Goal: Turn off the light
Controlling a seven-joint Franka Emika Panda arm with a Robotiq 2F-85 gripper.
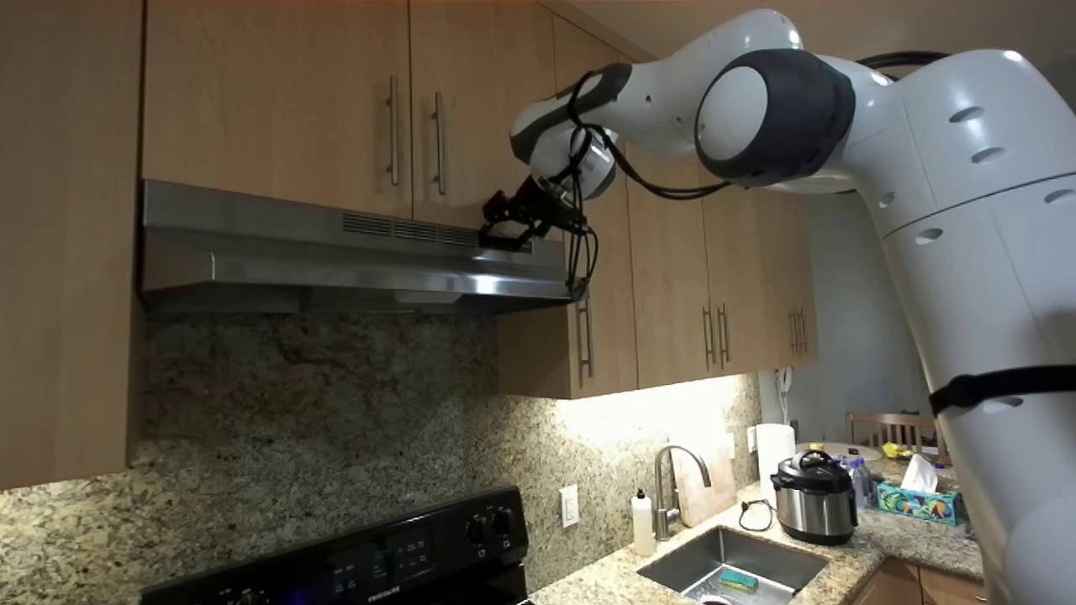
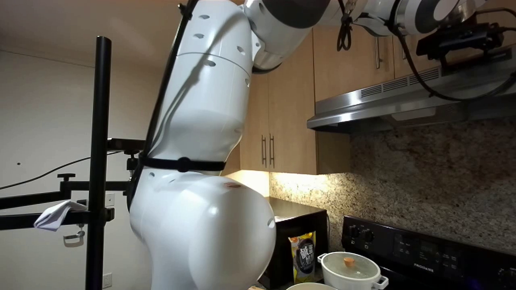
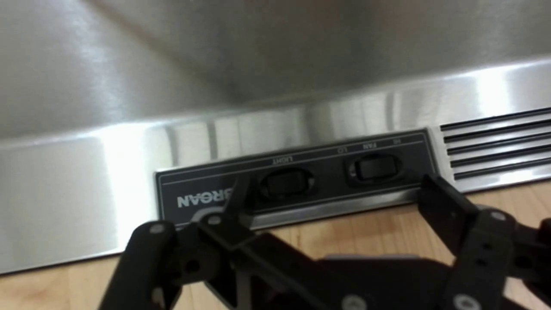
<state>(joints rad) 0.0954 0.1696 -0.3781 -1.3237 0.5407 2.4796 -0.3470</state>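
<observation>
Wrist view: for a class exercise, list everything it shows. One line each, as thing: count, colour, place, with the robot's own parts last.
Hood: one, silver, upper picture and left.
Panel: one, black, on the hood, mid-picture.
Light switch: one, black, mid-panel.
Fan switch: one, black, right of the light switch in the picture.
Labels: four (LIGHT, LO, FAN, HI), pale, upside down above the switches.
BROAN lettering: one word, pale, upside down, panel's left end.
Curved mark: one, grey, panel's lower left, partly hidden, not identifiable.
Vent slots: five visible, dark, right edge.
Cabinet: one surface, light brown, along the bottom.
Gripper: one, black, bottom; its two jaws stand apart, with both switches between their tips in the picture.
</observation>
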